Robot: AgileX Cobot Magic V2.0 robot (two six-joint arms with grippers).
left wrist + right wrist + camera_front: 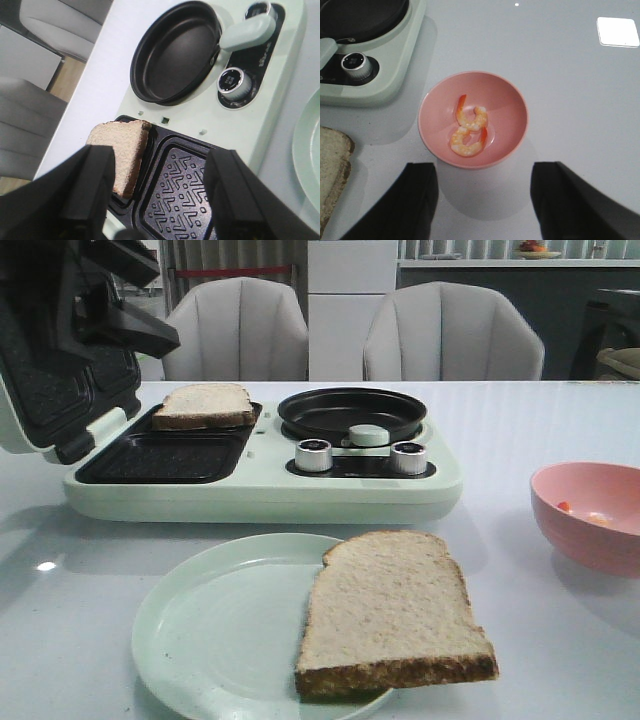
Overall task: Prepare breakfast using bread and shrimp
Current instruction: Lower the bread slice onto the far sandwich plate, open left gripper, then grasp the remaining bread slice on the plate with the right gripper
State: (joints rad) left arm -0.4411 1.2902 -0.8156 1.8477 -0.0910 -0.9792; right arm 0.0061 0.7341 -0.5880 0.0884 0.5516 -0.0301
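One bread slice point(203, 405) lies in the back sandwich well of the pale green breakfast maker point(260, 495). It also shows in the left wrist view as the bread slice point(122, 150). A second bread slice point(390, 615) rests on the pale green plate point(200, 630) and overhangs its right rim. Two curled orange shrimp point(470, 130) lie in the pink bowl point(472, 120). My left gripper point(160, 160) hangs open and empty above the sandwich wells. Above the table just short of the bowl, my right gripper point(482, 175) is open with nothing in it.
The maker's lid point(50, 390) stands open at the left, with my left arm point(130, 325) above it. The front well point(160, 458) is bare. A black round pan point(352, 412) and two silver knobs point(313, 454) sit on the maker's right half. Two chairs stand behind the table.
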